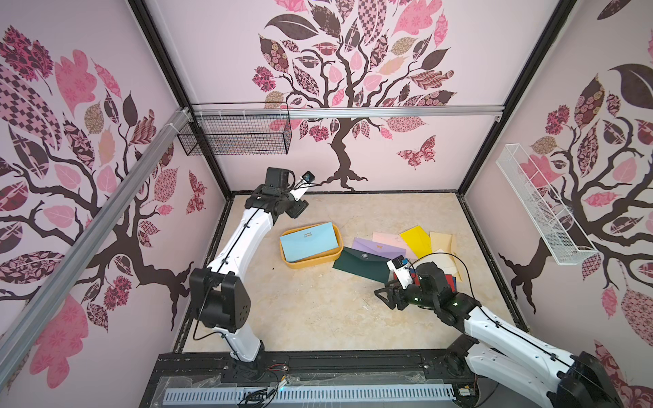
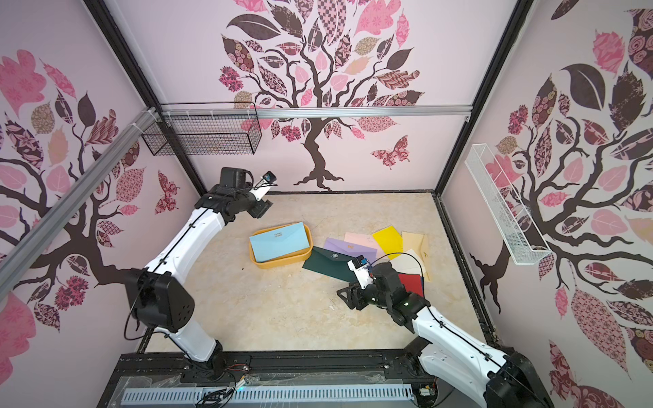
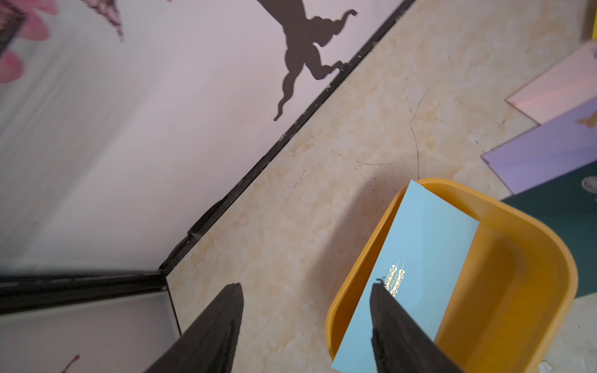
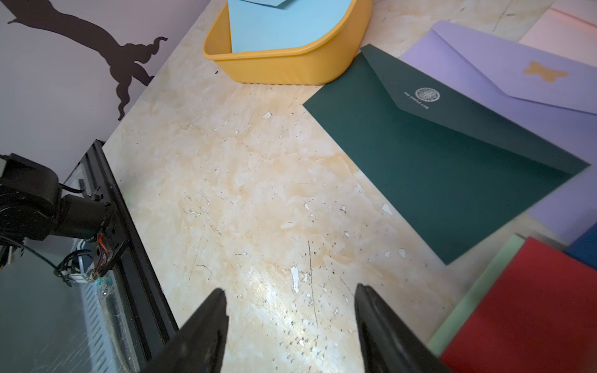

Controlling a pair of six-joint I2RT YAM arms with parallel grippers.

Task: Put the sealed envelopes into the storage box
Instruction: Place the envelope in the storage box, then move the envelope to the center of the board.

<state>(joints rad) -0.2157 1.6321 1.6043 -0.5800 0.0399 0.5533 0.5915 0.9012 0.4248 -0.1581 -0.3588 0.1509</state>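
The light blue envelope (image 1: 311,243) lay slanted in the storage box (image 1: 312,264), one corner over its rim; the others fanned out, overlapping, on the bench (image 1: 318,311) beside it. The left end effector (image 3: 307,287) and right end effector (image 4: 289,288) stood open and empty. Thin, light, slick card, I reckoned: pinch the dark green envelope (image 1: 364,263) by its free edge, where it overlapped the lilac envelope (image 1: 378,245).

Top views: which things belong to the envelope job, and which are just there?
Job: storage box, light blue envelope in it, dark green envelope, lilac envelope, pink envelope, yellow envelope, red envelope.
Not job: black wire basket, white wire basket, both on the walls.
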